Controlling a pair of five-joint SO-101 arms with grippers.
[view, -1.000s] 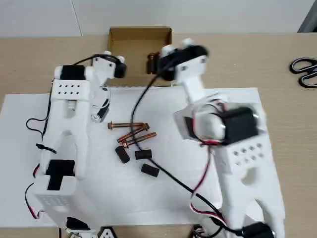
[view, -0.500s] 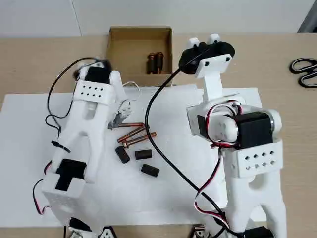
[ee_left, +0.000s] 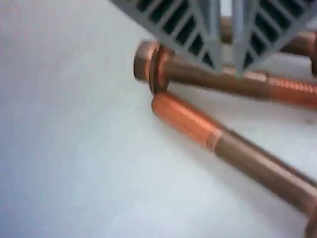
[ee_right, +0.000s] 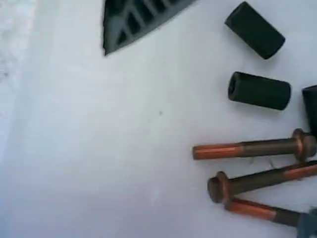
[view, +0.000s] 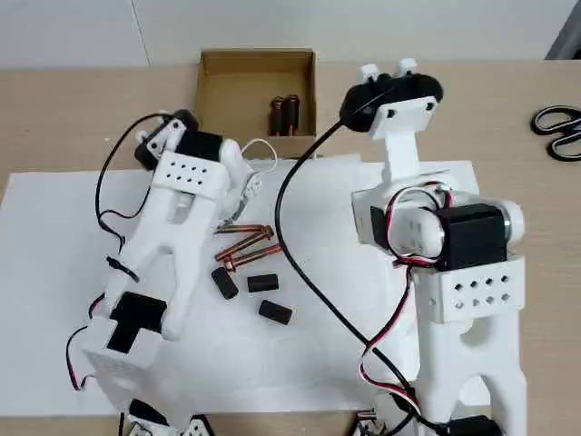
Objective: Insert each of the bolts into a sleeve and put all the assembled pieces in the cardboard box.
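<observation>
Three copper bolts (view: 245, 242) lie on the white sheet, and three black sleeves (view: 262, 282) lie just in front of them. My left gripper (view: 238, 202) is down over the bolts' shanks. In the left wrist view its jaws stand nearly together, with the left gripper (ee_left: 227, 67) right on top of one bolt (ee_left: 198, 74); a second bolt (ee_left: 198, 124) lies beside it. The cardboard box (view: 227, 82) at the back holds two assembled pieces (view: 284, 113). My right arm (view: 399, 100) is raised to the right of the box. A grey part of the right gripper (ee_right: 133, 20) shows far above the sleeves (ee_right: 260, 90) and bolts (ee_right: 247, 148).
The white sheet (view: 54, 236) covers most of the wooden table. Scissors (view: 560, 130) lie at the far right edge. A black cable (view: 290, 236) from the right arm crosses the sheet just right of the bolts and sleeves.
My left arm has swung right and brought its gripper down over the bolts' shanks. My right arm has drawn away from the box, moving right.
</observation>
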